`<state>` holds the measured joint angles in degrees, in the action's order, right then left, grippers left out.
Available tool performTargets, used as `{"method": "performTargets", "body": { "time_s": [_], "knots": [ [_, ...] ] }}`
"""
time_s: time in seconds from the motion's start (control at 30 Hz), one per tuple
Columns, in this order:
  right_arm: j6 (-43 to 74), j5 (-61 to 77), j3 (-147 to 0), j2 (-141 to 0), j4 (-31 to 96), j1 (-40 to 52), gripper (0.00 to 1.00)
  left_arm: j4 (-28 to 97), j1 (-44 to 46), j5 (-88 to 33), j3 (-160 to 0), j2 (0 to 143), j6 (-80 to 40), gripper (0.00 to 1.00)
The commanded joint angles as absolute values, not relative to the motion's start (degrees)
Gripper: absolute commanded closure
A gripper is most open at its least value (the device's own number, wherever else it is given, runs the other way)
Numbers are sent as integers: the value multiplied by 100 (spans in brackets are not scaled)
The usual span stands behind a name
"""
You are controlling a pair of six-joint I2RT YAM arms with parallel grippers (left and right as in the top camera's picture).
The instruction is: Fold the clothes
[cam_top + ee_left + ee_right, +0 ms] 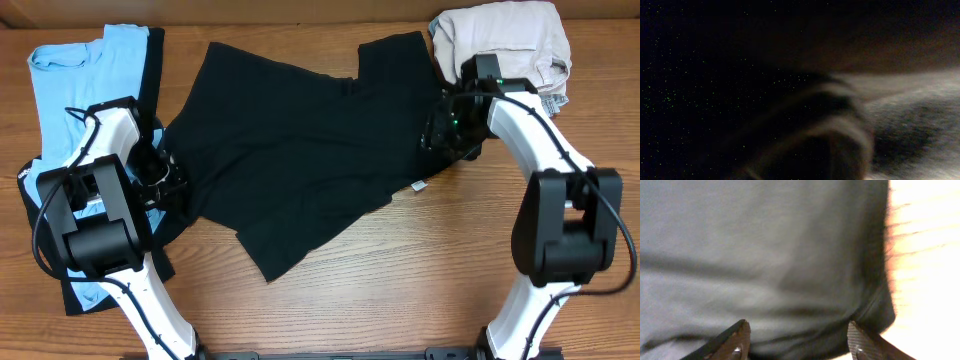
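The black T-shirt (pixel 300 150) lies crumpled and spread across the middle of the table, with its small white label (pixel 420 186) at the lower right edge. My left gripper (pixel 160 172) is at the shirt's left edge. The left wrist view is dark and blurred, showing only dark fabric (pixel 900 130), so its jaws cannot be made out. My right gripper (pixel 440 130) is at the shirt's right edge. In the right wrist view its fingers (pixel 797 330) are partly open, with the hem of the black shirt (pixel 765 255) lying between and ahead of them.
A light-blue T-shirt (pixel 80 80) lies at the far left on top of another black garment (pixel 155 60), partly under my left arm. A pile of beige garments (pixel 500 40) sits at the back right. Bare wooden table (pixel 400 280) shows in front.
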<state>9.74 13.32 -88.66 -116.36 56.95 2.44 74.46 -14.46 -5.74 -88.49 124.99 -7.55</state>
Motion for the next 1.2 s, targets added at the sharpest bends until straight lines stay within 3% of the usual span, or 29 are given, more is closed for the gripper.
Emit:
{"method": "performTargets", "body": {
  "time_s": [0.0, 0.23, 0.53, 1.1, 1.17],
  "knots": [
    [668, 1623, -9288, -10715, 5887, 919, 29, 7360, -1433, -799, -9295, 12457, -834, 96],
    [720, 1584, -9251, -10674, 5863, 2823, 25, 7336, -1433, -797, -9950, 12457, -657, 96],
    [2563, 598, -9188, -11546, 4829, 4803, 25, 7150, -1553, -799, -10066, 12457, -642, 96],
    [2480, 110, -9188, -12851, 3933, 5771, 25, 7122, -1594, -792, -10066, 12457, -637, 96],
    [2467, 108, -9190, -12851, 3953, 5774, 29, 7126, -1594, -740, -10066, 12457, -637, 96]
  ]
}}
